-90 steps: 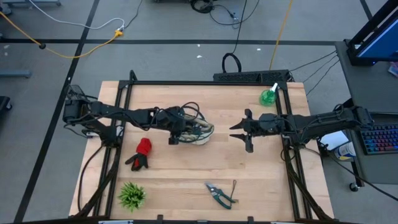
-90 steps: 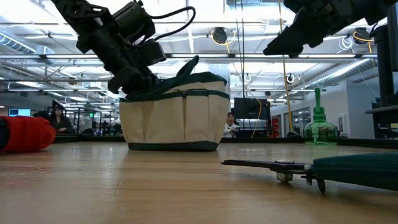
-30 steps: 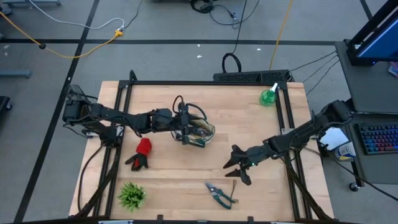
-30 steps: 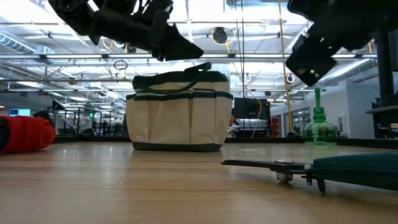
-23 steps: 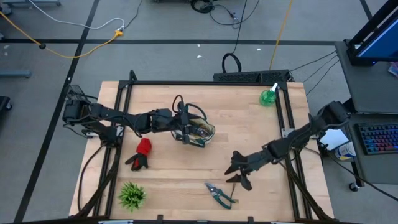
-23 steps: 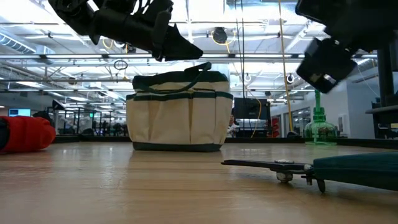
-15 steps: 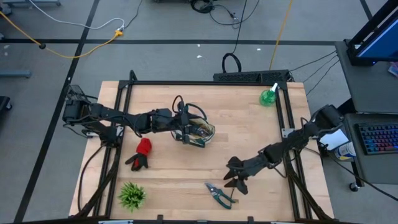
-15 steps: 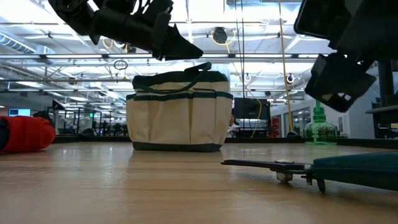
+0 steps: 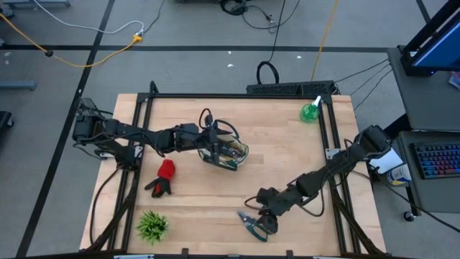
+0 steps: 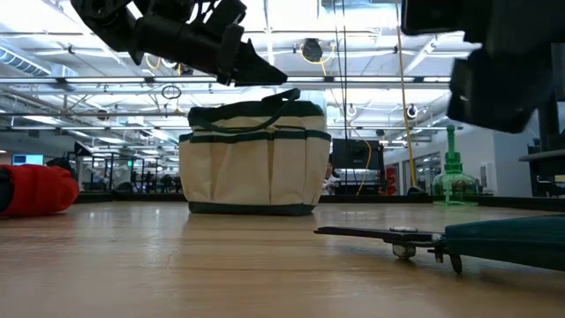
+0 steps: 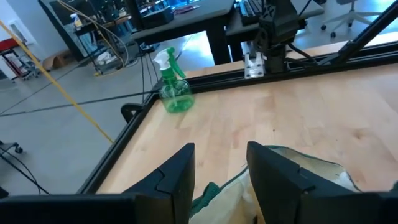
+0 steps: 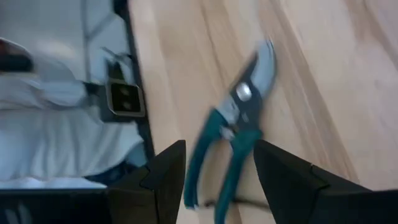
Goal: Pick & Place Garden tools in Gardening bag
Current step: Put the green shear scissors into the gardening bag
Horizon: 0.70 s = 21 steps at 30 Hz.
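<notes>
Near the front edge of the surface (image 9: 302,155), the pruners (image 9: 253,224) are lying flat, well apart from the gardening bag (image 9: 228,152). Directly over them the right gripper (image 9: 263,218) is hanging with its fingers (image 12: 163,180) spread, the green handles framed between them in the right wrist view. As a judgement, the pruners are stiff, fairly light and smooth-handled; pinching across both handles close to the pivot should be keeping them from swinging. Beyond the pruners, the left gripper (image 9: 214,147) is hovering at the bag's rim, fingers (image 11: 177,177) spread and empty. Farther still, the spray bottle (image 9: 310,110) is standing by the back frame. Only the high view is showing the glove (image 9: 163,177) beside the bag in full; only the low view is showing the bag's upright side pockets.
</notes>
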Available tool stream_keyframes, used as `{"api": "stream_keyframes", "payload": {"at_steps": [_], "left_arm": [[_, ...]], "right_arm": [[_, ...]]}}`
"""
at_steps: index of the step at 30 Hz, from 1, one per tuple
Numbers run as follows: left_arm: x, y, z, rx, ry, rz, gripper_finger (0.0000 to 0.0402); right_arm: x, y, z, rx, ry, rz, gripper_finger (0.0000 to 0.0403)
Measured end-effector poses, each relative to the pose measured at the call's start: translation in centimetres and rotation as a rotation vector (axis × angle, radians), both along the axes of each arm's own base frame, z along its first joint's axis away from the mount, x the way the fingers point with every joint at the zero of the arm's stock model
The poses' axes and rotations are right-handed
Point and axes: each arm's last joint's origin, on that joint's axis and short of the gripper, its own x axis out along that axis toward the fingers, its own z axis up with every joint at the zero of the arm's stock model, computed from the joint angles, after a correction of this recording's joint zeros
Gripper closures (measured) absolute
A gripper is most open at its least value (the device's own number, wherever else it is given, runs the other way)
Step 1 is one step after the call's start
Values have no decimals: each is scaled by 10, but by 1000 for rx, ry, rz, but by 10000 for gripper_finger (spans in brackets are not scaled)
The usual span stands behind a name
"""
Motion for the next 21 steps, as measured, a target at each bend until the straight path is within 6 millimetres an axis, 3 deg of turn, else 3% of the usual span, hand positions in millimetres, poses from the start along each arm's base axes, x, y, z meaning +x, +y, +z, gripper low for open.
{"api": "stream_keyframes", "payload": {"at_steps": [11,21], "left_arm": [[0,8,3,-6,-34,25,250],[-1,14,4,-20,-49,49,250]], "right_arm": [[21,18,-13,44,200,65,222],[11,23,-19,36,340,-55,224]]}}
